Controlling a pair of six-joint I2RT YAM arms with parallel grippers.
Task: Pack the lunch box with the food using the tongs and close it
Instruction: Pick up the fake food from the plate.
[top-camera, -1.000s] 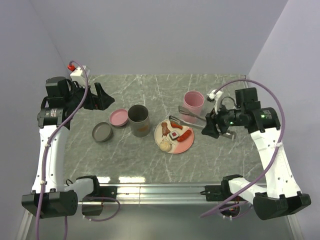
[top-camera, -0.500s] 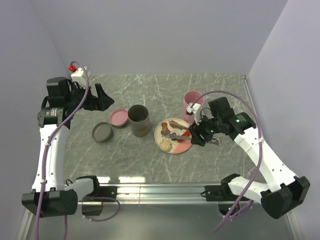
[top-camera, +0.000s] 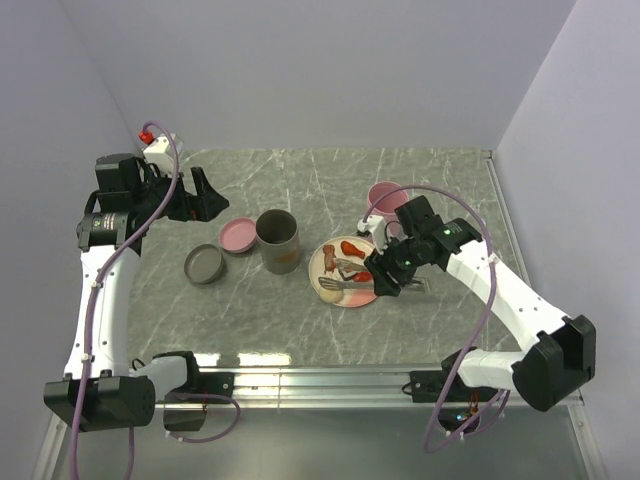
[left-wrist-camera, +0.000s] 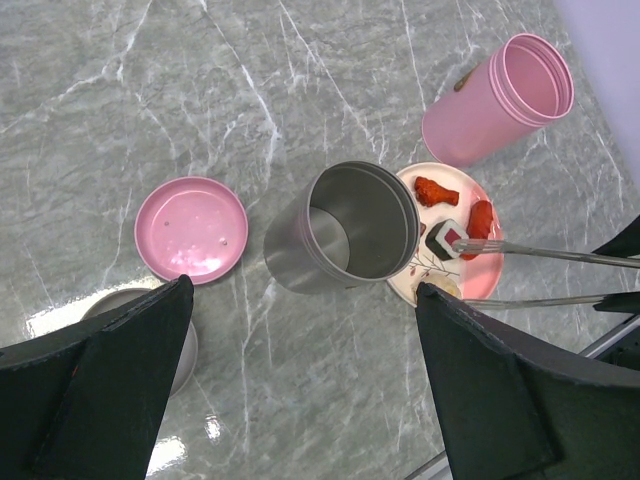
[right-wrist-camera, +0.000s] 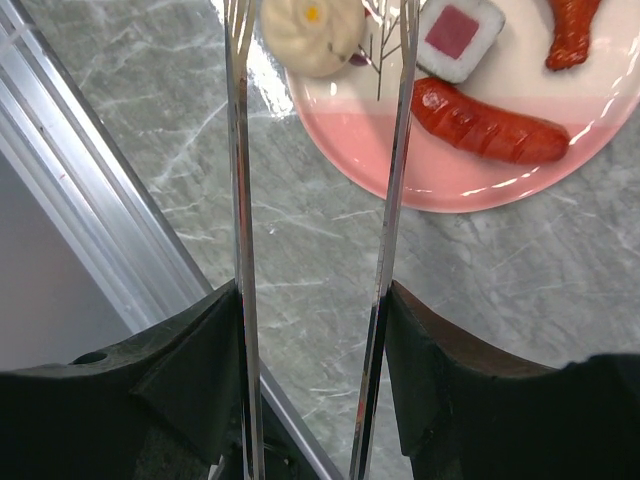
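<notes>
Right tool (right-wrist-camera: 312, 340) clamped on the tongs (right-wrist-camera: 390, 200), whose slim arms reach over the plate (right-wrist-camera: 440, 195), one on either side of the bun (right-wrist-camera: 312, 35). Left tool (top-camera: 203, 193) spread wide, hovering well left of the plate.

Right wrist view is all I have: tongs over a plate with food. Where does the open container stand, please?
Observer: The grey container stands upright and open, just left of the plate under your tongs.
Operator: Is a lid nearby?
Observer: A pink lid lies flat beside the container, on its left.
Operator: And my other arm?
Observer: The left gripper hangs open and empty, above that lid area.
</notes>
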